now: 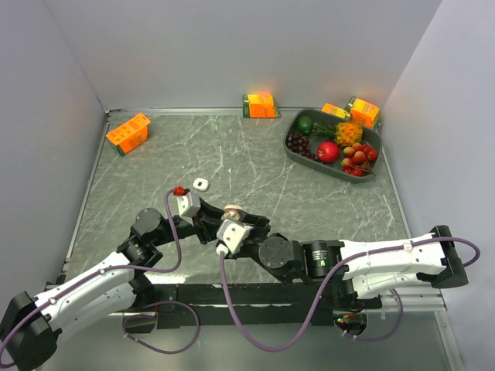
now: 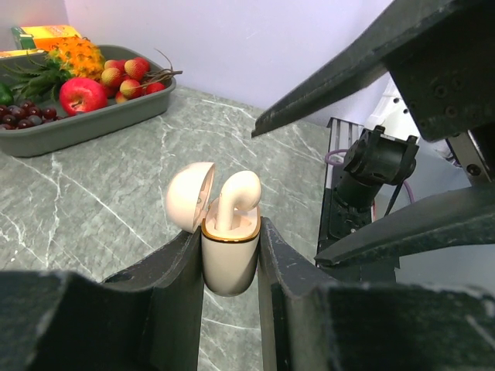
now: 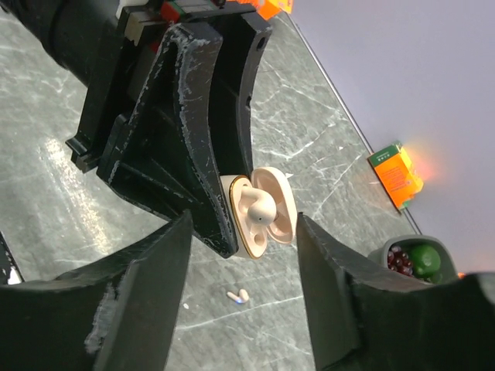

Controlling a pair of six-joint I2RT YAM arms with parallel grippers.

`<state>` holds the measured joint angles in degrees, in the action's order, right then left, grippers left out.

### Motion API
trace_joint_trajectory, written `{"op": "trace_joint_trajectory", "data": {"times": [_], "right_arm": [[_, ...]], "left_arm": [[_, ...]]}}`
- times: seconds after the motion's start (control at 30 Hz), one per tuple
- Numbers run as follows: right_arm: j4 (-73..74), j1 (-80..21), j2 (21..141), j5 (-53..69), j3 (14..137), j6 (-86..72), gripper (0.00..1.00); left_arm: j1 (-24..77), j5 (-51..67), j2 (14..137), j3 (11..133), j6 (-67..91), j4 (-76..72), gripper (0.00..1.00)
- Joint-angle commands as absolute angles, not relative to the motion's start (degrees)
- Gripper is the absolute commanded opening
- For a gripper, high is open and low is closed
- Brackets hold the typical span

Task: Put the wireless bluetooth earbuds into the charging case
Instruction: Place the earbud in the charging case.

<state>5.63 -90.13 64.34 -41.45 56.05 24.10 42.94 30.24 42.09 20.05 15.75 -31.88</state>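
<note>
My left jaws are clamped tight on the body of the pale-beige charging case (image 2: 229, 270) and hold it upright with its lid (image 2: 188, 197) hinged open. One earbud (image 2: 236, 197) sits in the case, stem down. My right jaws stand spread apart just short of the case, gripping nothing. A small whitish loose earbud (image 3: 238, 295) lies on the grey marble surface (image 1: 325, 201).

Your top view looks down from above and behind the near edge over the whole table (image 1: 255, 170). Both wrist cameras sit close on the open charging case (image 2: 228, 263) from opposite sides, and each glimpses the far-right fruit tray (image 2: 77, 127).
</note>
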Motion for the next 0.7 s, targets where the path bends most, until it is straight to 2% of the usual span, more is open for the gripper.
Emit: {"op": "trace_joint_trajectory", "data": {"times": [0.0, 0.23, 0.37, 0.47, 0.5, 0.57, 0.67], "right_arm": [[2.7, -90.6, 61.4, -43.2, 58.6, 23.8, 0.66], [0.3, -90.2, 55.6, -44.4, 59.2, 23.1, 0.76], [2.8, -87.1, 52.0, -43.8, 60.5, 19.0, 0.75], [8.2, -84.0, 52.0, -42.1, 61.8, 14.2, 0.45], [9.5, -83.2, 52.3, -41.5, 62.1, 12.8, 0.22], [12.0, -82.3, 53.6, -40.3, 63.1, 9.9, 0.00], [15.2, -81.4, 55.1, -37.8, 64.0, 7.7, 0.00]], "left_arm": [[42.8, 30.1, 41.1, 22.1, 16.0, -34.5, 0.01], [42.8, 29.6, 40.7, 22.0, 15.7, -34.2, 0.01], [42.8, 29.3, 40.5, 21.8, 16.0, -34.6, 0.01], [42.8, 29.4, 40.6, 21.8, 16.1, -35.2, 0.01], [42.8, 29.3, 40.5, 21.8, 16.1, -35.3, 0.01], [42.7, 29.3, 40.6, 22.0, 16.1, -35.4, 0.01], [42.8, 29.2, 40.7, 22.1, 16.1, -35.6, 0.01]]}}
